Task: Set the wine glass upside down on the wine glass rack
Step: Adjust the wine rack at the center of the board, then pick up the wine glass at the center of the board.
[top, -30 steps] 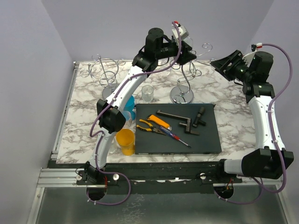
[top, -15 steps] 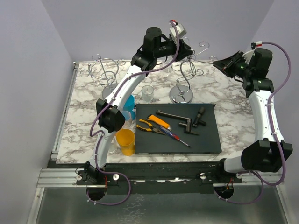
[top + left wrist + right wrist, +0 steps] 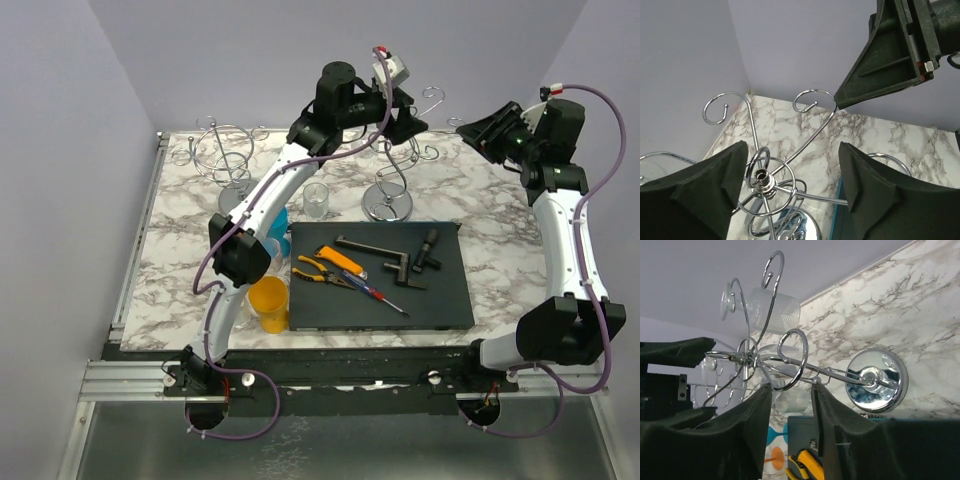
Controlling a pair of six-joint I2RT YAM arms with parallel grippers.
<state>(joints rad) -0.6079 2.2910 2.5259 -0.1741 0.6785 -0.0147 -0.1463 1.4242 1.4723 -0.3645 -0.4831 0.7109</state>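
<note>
The chrome wine glass rack [image 3: 390, 205] stands at the back centre. In the right wrist view a clear ribbed wine glass [image 3: 775, 310] hangs from one of its hooks, foot toward the rack's top and bowl toward its base. In the top view I cannot make out this glass. My left gripper [image 3: 408, 122] is open and empty, and its fingers straddle the rack's top hub [image 3: 762, 176]. My right gripper [image 3: 470, 128] is open and empty just right of the rack. Its fingertips [image 3: 767, 390] sit close under a rack ring [image 3: 792, 360].
A second wire rack [image 3: 225, 150] stands at the back left. A clear tumbler [image 3: 316, 200], a blue cup [image 3: 277, 225] and a yellow cup [image 3: 268, 303] stand left of a black tray [image 3: 450, 300] holding pliers, a screwdriver and metal tools.
My right gripper has hardly moved. My left gripper has stayed over the rack's top.
</note>
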